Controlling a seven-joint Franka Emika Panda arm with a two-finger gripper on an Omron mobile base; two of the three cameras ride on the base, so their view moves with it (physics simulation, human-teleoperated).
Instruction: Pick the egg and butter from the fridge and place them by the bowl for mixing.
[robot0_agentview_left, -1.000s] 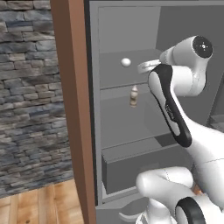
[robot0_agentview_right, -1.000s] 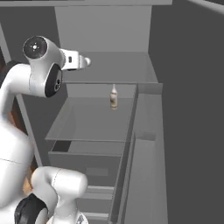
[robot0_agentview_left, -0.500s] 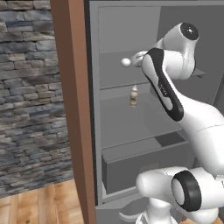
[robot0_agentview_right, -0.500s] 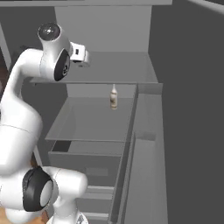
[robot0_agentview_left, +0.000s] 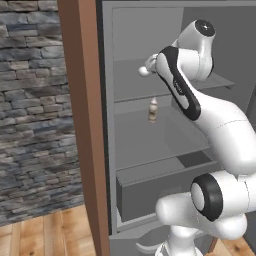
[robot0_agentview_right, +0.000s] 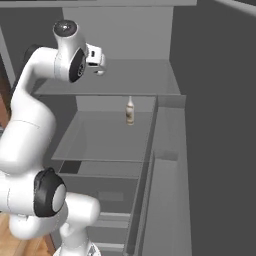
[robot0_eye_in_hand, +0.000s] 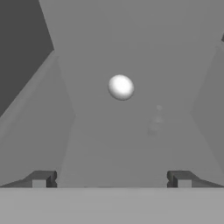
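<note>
You'll find no legible writing anywhere; the small bottle (robot0_agentview_left: 153, 110) on the fridge's (robot0_agentview_right: 165, 75) middle shelf is too small to read. In the hand view the egg (robot0_eye_in_hand: 120, 86) lies on the upper shelf, ahead of the pincer (robot0_eye_in_hand: 111, 179) (fingers spread wide, nothing between them). The left base view adds the wooden panel (robot0_agentview_left: 82, 125) and stone wall (robot0_agentview_left: 32, 110).
</note>
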